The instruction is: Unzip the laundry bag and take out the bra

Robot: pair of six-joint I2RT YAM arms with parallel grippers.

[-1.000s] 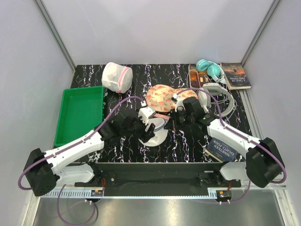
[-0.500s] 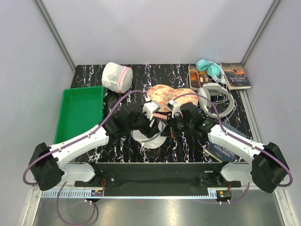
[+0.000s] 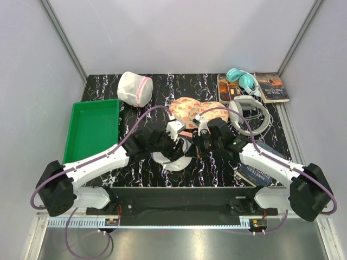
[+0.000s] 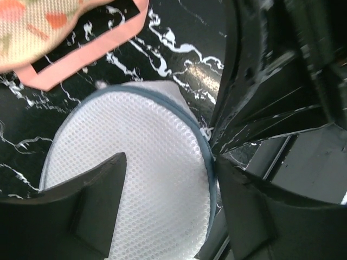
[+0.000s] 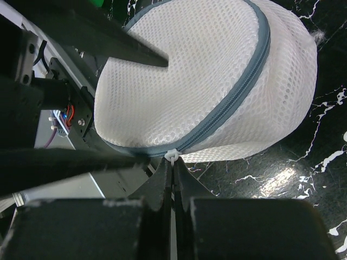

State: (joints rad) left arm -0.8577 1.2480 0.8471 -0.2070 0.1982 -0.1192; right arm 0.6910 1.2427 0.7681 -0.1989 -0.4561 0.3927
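Observation:
The laundry bag [image 3: 172,158], a white mesh dome with a grey zip band, lies on the black marbled table between both arms. In the left wrist view the laundry bag [image 4: 146,179] fills the gap between my left gripper's [image 4: 171,173] open fingers; one finger rests over the mesh and the other stands beside the zip rim. My right gripper [image 5: 173,162] is shut on the white zip pull [image 5: 172,155] at the bag's grey zip [image 5: 233,97]. The zip looks closed along its visible length. The bra is in view. In the top view my left gripper [image 3: 177,144] and right gripper [image 3: 196,145] meet over the bag.
The pink-orange floral bra with a pink strap [image 4: 87,57] lies just behind the bag. A green tray [image 3: 92,130] stands at the left, and a pink-trimmed mesh pouch [image 3: 134,88] at the back. Headphones [image 3: 242,80], books [image 3: 272,86] and a white headset [image 3: 252,111] sit at the right.
My left gripper has moved slightly right over the bag. My right gripper has shifted left to the bag's rim. The bag has slid a little towards the near edge.

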